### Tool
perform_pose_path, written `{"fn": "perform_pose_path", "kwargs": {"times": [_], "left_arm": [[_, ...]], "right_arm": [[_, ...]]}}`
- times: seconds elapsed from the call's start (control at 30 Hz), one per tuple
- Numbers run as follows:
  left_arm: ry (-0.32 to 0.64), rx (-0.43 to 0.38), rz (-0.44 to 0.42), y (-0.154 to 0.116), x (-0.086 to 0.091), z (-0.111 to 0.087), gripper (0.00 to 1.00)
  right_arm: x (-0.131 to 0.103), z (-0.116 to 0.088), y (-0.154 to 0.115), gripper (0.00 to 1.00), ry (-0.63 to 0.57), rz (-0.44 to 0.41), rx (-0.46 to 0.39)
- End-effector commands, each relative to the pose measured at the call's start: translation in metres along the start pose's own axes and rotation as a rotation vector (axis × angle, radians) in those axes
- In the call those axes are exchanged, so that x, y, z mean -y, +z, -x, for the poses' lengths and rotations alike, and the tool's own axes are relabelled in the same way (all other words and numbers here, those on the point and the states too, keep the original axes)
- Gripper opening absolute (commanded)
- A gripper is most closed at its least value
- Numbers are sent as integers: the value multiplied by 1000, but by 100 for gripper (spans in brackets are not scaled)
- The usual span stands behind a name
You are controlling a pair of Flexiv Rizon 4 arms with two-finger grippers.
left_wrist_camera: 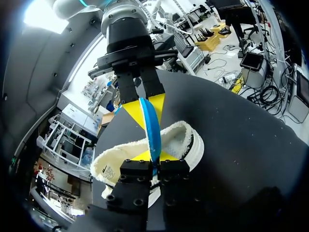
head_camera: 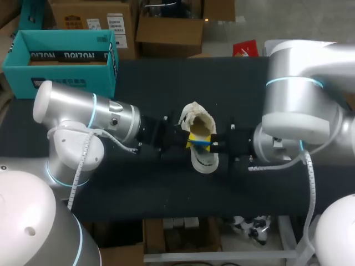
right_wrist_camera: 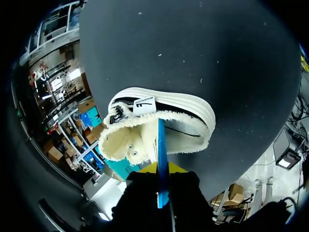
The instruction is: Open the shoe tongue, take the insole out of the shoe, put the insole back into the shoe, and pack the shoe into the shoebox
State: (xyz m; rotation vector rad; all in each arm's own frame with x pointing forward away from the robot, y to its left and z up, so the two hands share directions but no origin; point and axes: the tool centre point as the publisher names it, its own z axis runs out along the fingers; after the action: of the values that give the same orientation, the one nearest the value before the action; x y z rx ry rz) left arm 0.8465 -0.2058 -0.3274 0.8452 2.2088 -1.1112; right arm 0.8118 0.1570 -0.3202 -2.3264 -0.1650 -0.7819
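left gripper (left_wrist_camera: 154, 160) and right gripper (right_wrist_camera: 162, 182) both clamp the blue insole (left_wrist_camera: 150, 126) edge-up over the shoe (head_camera: 198, 117) at the table's (head_camera: 166, 83) middle — removal or refitting, i cannot tell; next, one probably must release.

white lettering (head_camera: 66, 56) runs in a dark band along the inside of the teal shoebox (head_camera: 16, 77), too blurred to spell out; a dark label (head_camera: 55, 83) sits on its front wall. the shoe (right_wrist_camera: 188, 113) bears a small white tag (right_wrist_camera: 145, 105), its dark mark unreadable.
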Motion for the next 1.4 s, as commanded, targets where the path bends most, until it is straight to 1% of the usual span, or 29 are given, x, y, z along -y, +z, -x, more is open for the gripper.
{"fn": "perform_pose_path", "kwargs": {"times": [0.03, 0.23, 0.37, 0.5, 0.6, 0.73, 0.87, 0.9, 0.97, 1.03, 1.07, 1.13, 1.2, 1.23, 1.33, 1.4], "left_arm": [[0, 13, 5, 8, 0, -2, 0], [-7, 11, 18, 16, -8, 0, 0], [-23, 20, 20, 21, -12, 3, 0], [-29, 30, 13, 23, -11, 5, 0], [-36, 27, 23, 29, -16, 6, 0], [-56, 17, 44, 36, -23, 8, 0], [-71, 14, 55, 38, -29, 10, 0], [-74, 12, 56, 38, -29, 10, 5], [-84, 11, 50, 36, -28, 10, 38], [-90, 12, 38, 32, -25, 10, 53], [-90, 11, 35, 30, -24, 9, 56], [-93, 6, 25, 25, -22, 8, 59], [-95, 5, 21, 20, -20, 8, 66], [-98, 2, 17, 18, -19, 8, 73], [-98, -4, 17, 8, -17, 7, 82], [-99, -9, 18, 1, -15, 7, 90]], "right_arm": [[-2, 1, 12, 0, 0, -3, 0], [-11, -7, 24, 0, -3, 10, 16], [-13, -14, 28, 0, -13, 14, 12], [-11, -19, 27, 0, -28, 49, 25], [-15, -18, 31, 0, -24, 68, 41], [-23, -14, 37, 0, -10, 71, 49], [-28, -13, 45, 0, -2, 86, 64], [-29, -13, 46, 0, -1, 87, 66], [-32, -14, 47, 0, 4, 97, 72], [-33, -14, 47, 0, 4, 98, 69], [-33, -14, 46, 0, 4, 99, 67], [-34, -14, 44, 0, 1, 105, 59], [-35, -14, 42, 0, -2, 111, 52], [-35, -14, 41, 0, -4, 115, 51], [-38, -13, 39, 0, -6, 121, 49], [-40, -11, 37, 0, -4, 123, 46]]}}
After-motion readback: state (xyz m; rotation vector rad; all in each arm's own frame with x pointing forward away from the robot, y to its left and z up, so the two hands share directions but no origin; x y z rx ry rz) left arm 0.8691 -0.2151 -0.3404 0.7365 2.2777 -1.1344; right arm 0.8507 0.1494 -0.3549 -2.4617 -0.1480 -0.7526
